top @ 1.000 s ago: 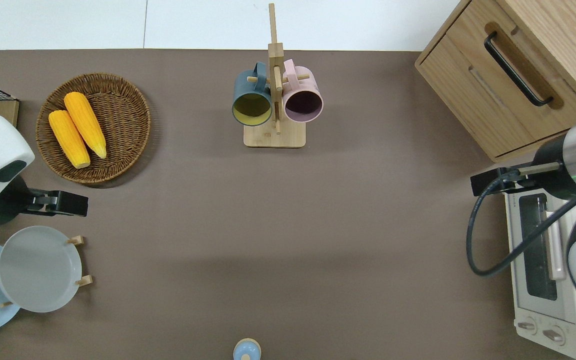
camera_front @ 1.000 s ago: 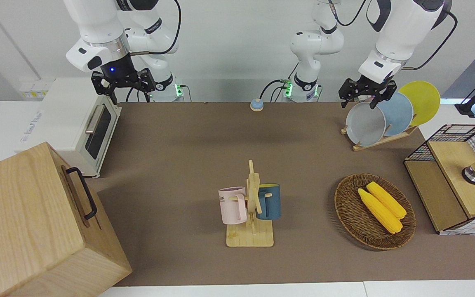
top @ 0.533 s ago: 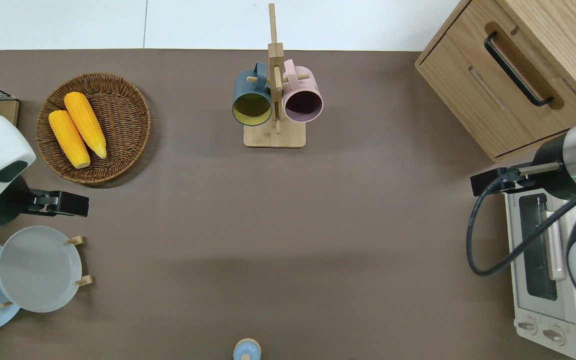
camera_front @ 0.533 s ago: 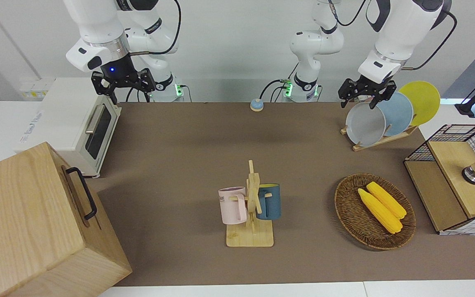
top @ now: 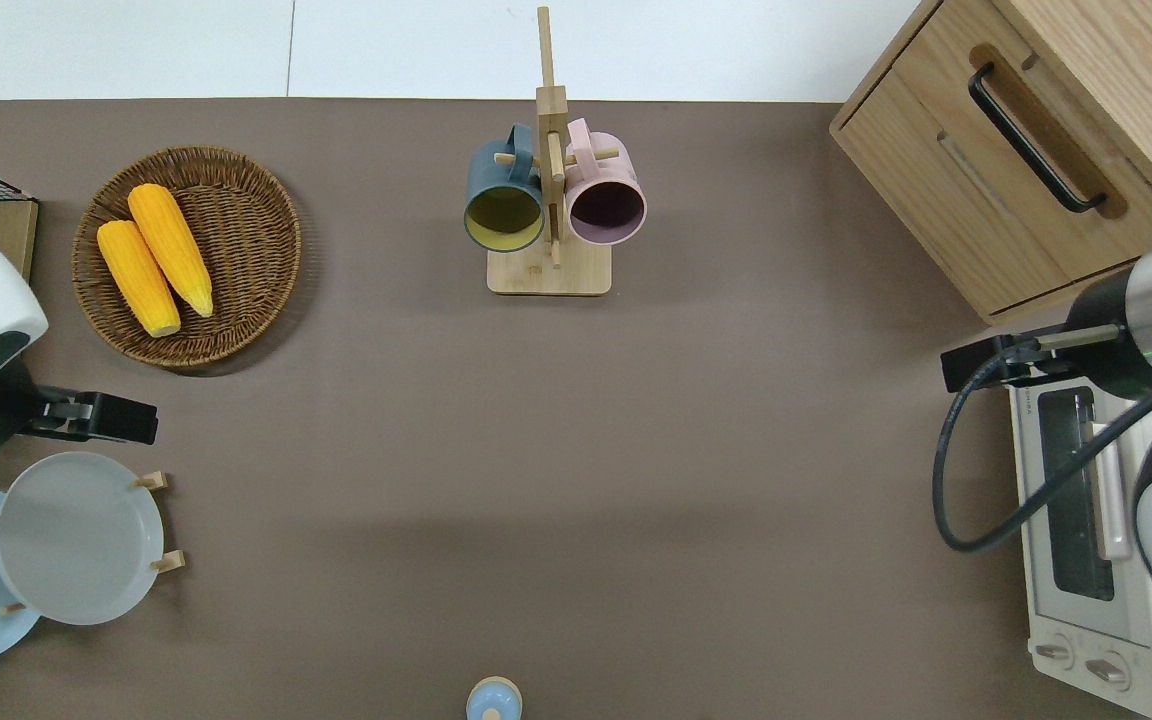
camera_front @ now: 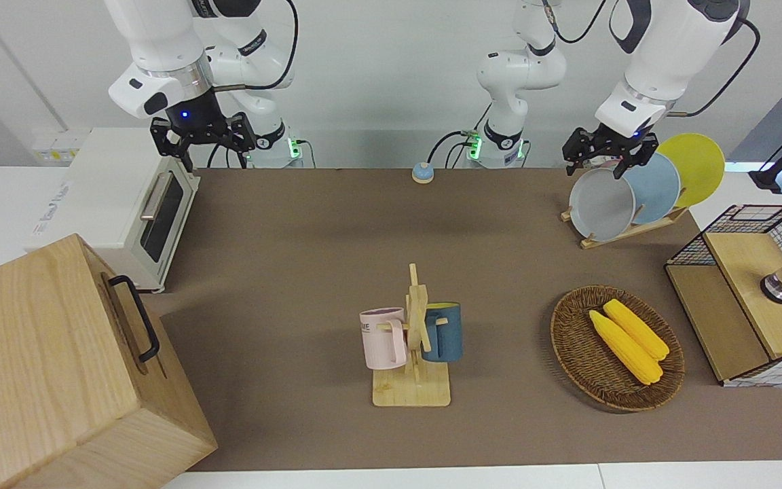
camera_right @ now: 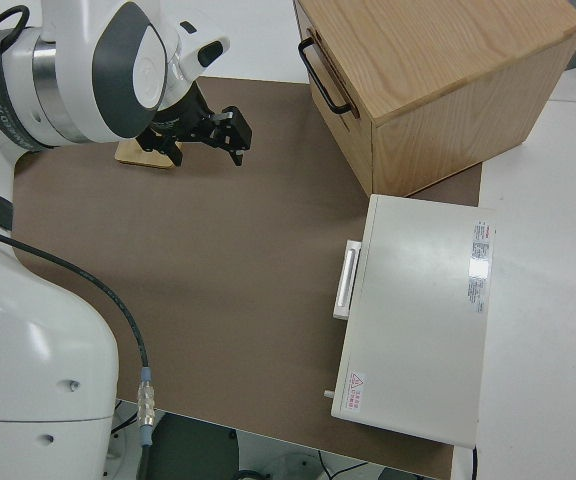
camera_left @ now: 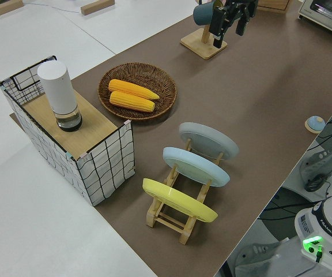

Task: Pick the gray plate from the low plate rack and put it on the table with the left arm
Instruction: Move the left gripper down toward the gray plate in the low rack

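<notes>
The gray plate (camera_front: 601, 204) stands in the slot of the low plate rack (camera_front: 628, 232) farthest from the robots, on the table (camera_front: 337, 238) at the left arm's end. It also shows in the overhead view (top: 76, 540) and the left side view (camera_left: 209, 140). My left gripper (camera_front: 608, 155) is open and empty in the air. In the overhead view it (top: 101, 420) is over the table just off the plate's farther rim, and it also shows in the left side view (camera_left: 230, 20). My right arm is parked, its gripper (camera_front: 202, 136) open.
A light blue plate (camera_front: 656, 185) and a yellow plate (camera_front: 696, 166) fill the rack's other slots. A wicker basket (top: 246, 290) with two corn cobs lies farther out. A mug stand (top: 548, 270), wire crate (camera_front: 744, 272), wooden drawer box (camera_front: 58, 367), toaster oven (camera_front: 126, 204) and small bell (camera_front: 422, 173) are also there.
My left gripper has shifted a little toward the left arm's end of the table and toward the gray plate's rim. The plates and the right arm have not moved.
</notes>
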Robot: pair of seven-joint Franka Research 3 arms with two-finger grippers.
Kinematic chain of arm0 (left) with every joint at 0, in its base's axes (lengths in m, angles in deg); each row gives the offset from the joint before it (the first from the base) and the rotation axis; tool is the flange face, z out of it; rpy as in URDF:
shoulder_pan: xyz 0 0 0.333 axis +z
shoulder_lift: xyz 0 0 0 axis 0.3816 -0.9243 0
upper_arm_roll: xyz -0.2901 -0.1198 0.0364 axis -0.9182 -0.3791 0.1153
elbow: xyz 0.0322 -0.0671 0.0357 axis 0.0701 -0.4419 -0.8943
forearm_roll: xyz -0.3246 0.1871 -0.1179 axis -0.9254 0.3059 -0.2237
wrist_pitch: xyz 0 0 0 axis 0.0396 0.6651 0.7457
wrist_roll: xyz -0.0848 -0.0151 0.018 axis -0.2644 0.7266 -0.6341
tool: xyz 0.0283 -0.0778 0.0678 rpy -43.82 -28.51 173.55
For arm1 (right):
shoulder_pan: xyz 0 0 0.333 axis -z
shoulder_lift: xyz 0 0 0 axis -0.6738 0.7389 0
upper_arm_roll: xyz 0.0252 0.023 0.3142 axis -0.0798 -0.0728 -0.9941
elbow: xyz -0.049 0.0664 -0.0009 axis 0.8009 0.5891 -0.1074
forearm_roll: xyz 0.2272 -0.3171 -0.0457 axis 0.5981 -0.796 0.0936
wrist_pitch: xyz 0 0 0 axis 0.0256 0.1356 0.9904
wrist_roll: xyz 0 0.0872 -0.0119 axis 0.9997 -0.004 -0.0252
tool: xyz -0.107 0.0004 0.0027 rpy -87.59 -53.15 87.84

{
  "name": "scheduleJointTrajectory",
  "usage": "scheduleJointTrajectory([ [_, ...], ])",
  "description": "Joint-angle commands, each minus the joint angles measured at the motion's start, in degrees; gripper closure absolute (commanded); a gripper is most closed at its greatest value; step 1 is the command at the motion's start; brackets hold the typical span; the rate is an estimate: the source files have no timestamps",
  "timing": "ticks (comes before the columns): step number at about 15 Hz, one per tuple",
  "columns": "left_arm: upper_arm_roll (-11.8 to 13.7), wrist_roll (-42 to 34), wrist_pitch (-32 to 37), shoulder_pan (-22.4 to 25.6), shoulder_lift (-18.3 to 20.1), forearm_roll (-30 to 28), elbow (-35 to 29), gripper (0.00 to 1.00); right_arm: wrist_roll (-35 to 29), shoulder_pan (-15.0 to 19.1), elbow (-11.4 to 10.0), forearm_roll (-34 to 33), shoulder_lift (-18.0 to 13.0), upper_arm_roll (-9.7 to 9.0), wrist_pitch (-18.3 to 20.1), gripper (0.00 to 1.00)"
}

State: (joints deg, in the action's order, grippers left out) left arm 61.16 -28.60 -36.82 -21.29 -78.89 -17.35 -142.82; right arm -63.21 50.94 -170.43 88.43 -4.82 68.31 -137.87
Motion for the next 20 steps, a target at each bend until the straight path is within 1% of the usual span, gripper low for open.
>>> scheduleJointTrajectory([
  [1, 2.33, -2.25, 0.98, 0.52, 1.31, 0.95, -1.34, 0.0, -0.75, 1.17, 0.54, -0.09, -0.15, -1.08, 0.89, 0.017],
  [4, 2.95, -2.25, 1.86, 0.61, 1.66, 3.58, -1.34, 0.0, -0.75, 1.17, 0.54, -0.09, -0.15, -1.08, 0.89, 0.017],
  [6, 4.44, -2.25, 2.12, 0.52, 1.66, 3.85, -1.34, 0.0, -0.75, 1.17, 0.54, -0.09, -0.15, -1.08, 0.89, 0.017],
  [9, 4.8, -2.25, 2.04, 0.79, 1.66, 5.69, -1.34, 0.0, -0.75, 1.17, 0.54, -0.09, -0.15, -1.08, 0.89, 0.017],
  [13, 6.02, -2.77, 2.04, 2.54, 1.66, 5.78, -1.52, 0.0, -0.75, 1.17, 0.54, -0.09, -0.15, -1.0, 0.89, 0.017],
  [15, 6.12, -3.65, 2.04, 2.81, 1.75, 5.78, -2.22, 0.0, -0.75, 1.17, 0.54, -0.09, -0.15, -1.08, 0.89, 0.017],
  [17, 6.9, -3.65, 1.95, 2.72, 2.19, 5.78, -2.92, 0.0, -0.75, 1.17, 0.54, -0.09, -0.07, -1.08, 0.89, 0.017],
  [20, 6.91, -3.65, 1.16, 2.72, 2.89, 5.87, -4.85, 0.01, -0.75, 1.17, 0.54, -0.09, -0.07, -1.08, 0.89, 0.017],
])
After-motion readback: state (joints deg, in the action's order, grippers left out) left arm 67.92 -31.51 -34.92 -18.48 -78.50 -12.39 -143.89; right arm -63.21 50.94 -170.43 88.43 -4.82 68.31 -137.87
